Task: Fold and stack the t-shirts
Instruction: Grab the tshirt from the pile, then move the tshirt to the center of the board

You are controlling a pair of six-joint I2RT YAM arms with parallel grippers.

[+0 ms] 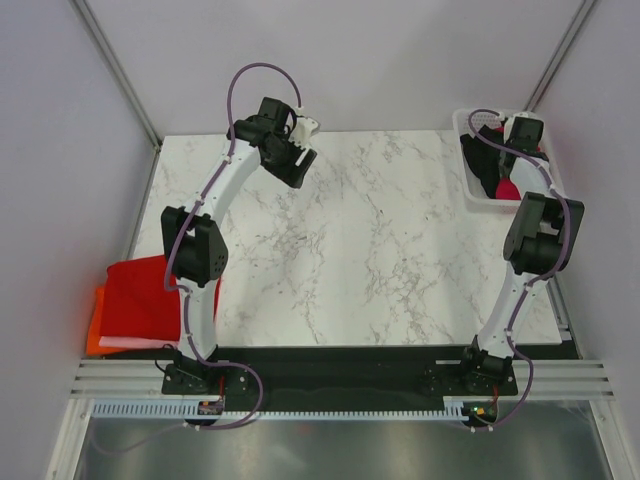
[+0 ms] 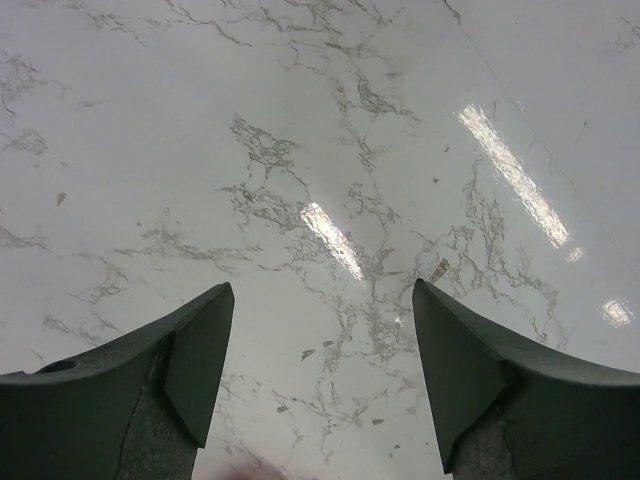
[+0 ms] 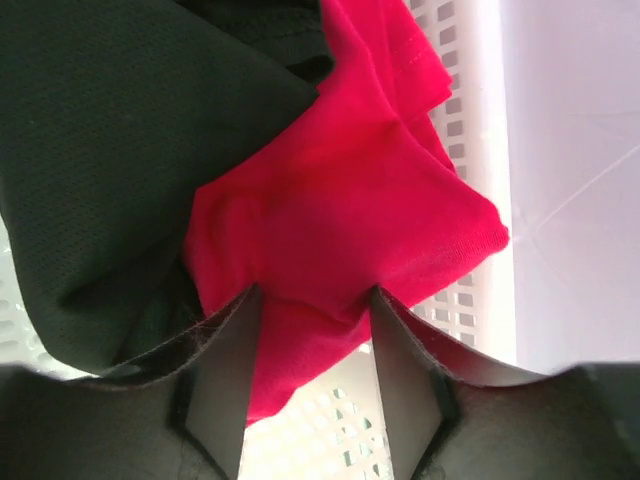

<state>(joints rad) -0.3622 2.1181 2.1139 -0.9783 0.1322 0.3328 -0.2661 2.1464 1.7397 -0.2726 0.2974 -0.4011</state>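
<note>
Cloth of the raspberry-crimson t-shirt [image 3: 340, 220] is bunched between the two fingers of the right claw [image 3: 315, 300], which is closing on a fold of it, with creases fanning out from there. That claw reaches down inside the white lattice basket [image 3: 470, 120], at the far right corner of the tabletop [image 2: 300, 120]. To the claw's left in the wrist view, a black garment [image 3: 120, 150] lies in the same basket, pressed against the crimson shirt and partly over it. The basket's perforated wall shows just beyond and to the right of that cloth. Across the tabletop, well apart from the basket, the left claw [image 2: 320, 290] hangs over bare marble with its fingers [image 2: 195, 360] spread wide and nothing between them. The tips are well clear of the marble. Well behind that claw, back by the lower part of its arm, a red t-shirt [image 1: 145, 290] lies flat at the tabletop's left edge. An orange t-shirt [image 1: 96, 325] lies under it, peeking out on the left side. The left arm hides part of both.
</note>
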